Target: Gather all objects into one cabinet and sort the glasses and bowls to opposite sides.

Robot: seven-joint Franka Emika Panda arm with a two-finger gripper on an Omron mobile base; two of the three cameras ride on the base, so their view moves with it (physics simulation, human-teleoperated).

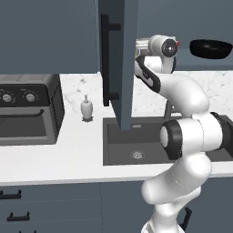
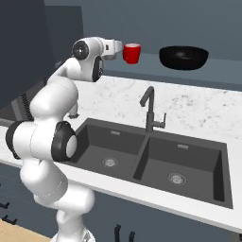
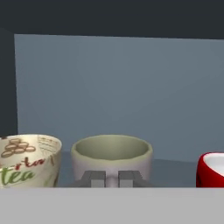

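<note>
1. Claw [image 3: 111, 179]: the fingertips are set narrow, right against the front of the beige-grey mug [image 3: 111, 156]. A mug-coloured sliver sits between them. I cannot tell whether it is clamped or merely close.
2. Beige-grey mug: upright on the cabinet shelf [image 3: 175, 165], well forward of the back wall.
3. Printed "tea" cup [image 3: 27, 162]: left of the mug, with a slim gap between them.
4. Red cup [image 3: 212, 169]: right of the mug, with a wider gap.
5. Black bowl [image 2: 183, 56]: right of the mug, beyond the red cup and well apart from it.
6. Cabinet door [image 1: 119, 63]: open, left of the mug and near the forearm.
7. Risks:
   - A sideways shift would likely knock the mug into the printed cup, because that gap is thin.
   - A loose pinch could tip the mug off the shelf lip toward the sink below.
   - An elbow swing could strike the door.
8. Open room: the most room is right of the mug, before the red cup. Straight withdrawal looks clear.
</note>
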